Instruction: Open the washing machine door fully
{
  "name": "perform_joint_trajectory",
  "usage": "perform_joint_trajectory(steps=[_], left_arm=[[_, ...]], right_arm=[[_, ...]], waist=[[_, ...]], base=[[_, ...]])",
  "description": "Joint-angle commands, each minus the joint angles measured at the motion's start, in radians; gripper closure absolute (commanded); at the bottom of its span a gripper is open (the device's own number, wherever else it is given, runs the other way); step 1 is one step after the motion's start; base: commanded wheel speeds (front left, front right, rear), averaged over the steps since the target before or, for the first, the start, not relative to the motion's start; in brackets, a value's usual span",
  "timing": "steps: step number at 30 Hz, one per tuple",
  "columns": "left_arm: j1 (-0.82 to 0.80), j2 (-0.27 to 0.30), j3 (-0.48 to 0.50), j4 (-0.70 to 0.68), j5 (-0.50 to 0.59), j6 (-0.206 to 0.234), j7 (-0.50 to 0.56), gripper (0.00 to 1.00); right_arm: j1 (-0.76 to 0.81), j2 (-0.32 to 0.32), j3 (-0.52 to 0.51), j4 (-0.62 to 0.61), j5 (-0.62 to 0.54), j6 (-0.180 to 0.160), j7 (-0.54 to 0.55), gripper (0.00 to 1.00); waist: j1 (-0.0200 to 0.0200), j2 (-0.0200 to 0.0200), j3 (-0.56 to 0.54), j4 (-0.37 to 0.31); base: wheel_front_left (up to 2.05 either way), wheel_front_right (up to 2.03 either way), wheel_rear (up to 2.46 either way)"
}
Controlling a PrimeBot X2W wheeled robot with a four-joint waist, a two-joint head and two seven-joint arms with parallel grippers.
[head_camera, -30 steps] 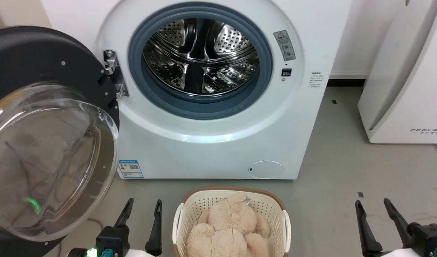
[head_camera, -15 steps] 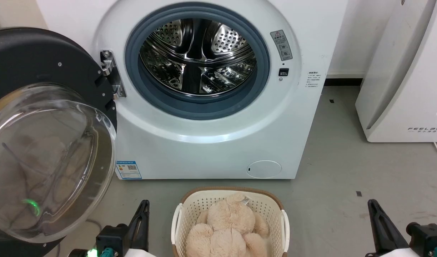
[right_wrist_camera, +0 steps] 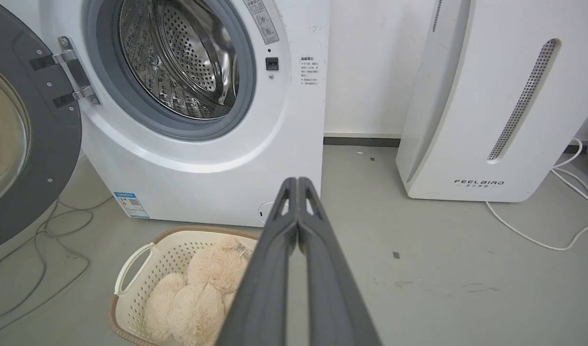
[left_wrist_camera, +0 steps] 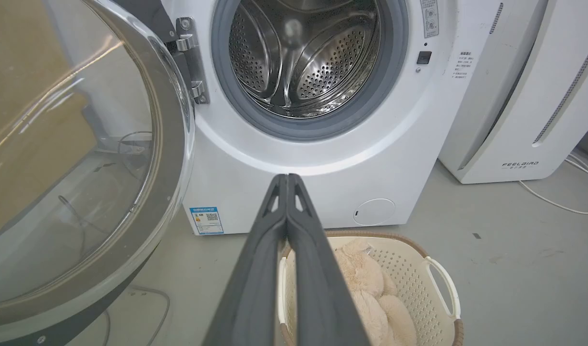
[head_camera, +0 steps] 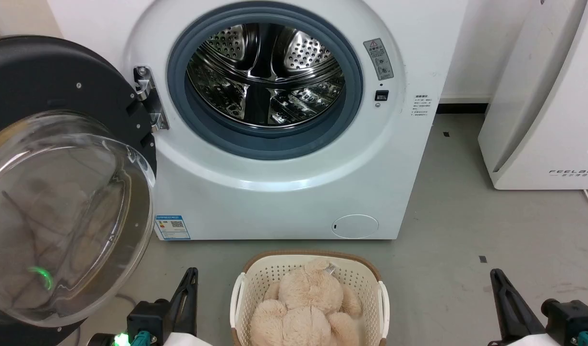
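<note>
The white washing machine (head_camera: 284, 192) stands in front of me with its steel drum (head_camera: 265, 77) and grey gasket exposed. The washing machine door (head_camera: 58, 81) is swung out wide to the left on its metal hinge (head_camera: 147, 101), and its clear glass bowl (head_camera: 58, 216) bulges toward me. My left gripper (head_camera: 192, 274) is low at the bottom left, shut and holding nothing, just right of the door's lower rim and apart from it. The right gripper (head_camera: 495, 275) is shut at the bottom right, over bare floor. In the wrist views the left gripper (left_wrist_camera: 287, 179) and right gripper (right_wrist_camera: 298, 181) have their fingers pressed together.
A cream basket (head_camera: 248, 283) with a beige plush toy (head_camera: 308, 302) sits on the floor between my grippers, in front of the machine. A white FEELBIRD appliance (head_camera: 539, 96) stands to the right. Cables (right_wrist_camera: 39, 250) lie under the door, and a white cord (right_wrist_camera: 539, 235) lies by the appliance.
Both grippers have gone from open to shut. The camera shifted a little; the door stays in place.
</note>
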Motion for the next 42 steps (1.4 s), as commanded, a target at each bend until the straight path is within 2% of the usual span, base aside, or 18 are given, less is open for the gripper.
perform_joint_trajectory(steps=[1, 42], left_arm=[[-0.012, -0.007, 0.01, -0.006, 0.01, -0.006, 0.005, 1.0], [-0.036, -0.052, 0.091, -0.027, 0.084, -0.053, 0.052, 1.0]], right_arm=[[-0.024, 0.0, 0.004, 0.005, -0.007, 0.0, 0.003, 1.0], [-0.078, 0.001, 0.033, 0.029, -0.04, 0.0, 0.01, 1.0]], waist=[[0.0, 0.0, 0.001, 0.0], [0.0, 0.0, 0.015, -0.003]], base=[[0.0, 0.0, 0.0], [0.0, 0.0, 0.0]])
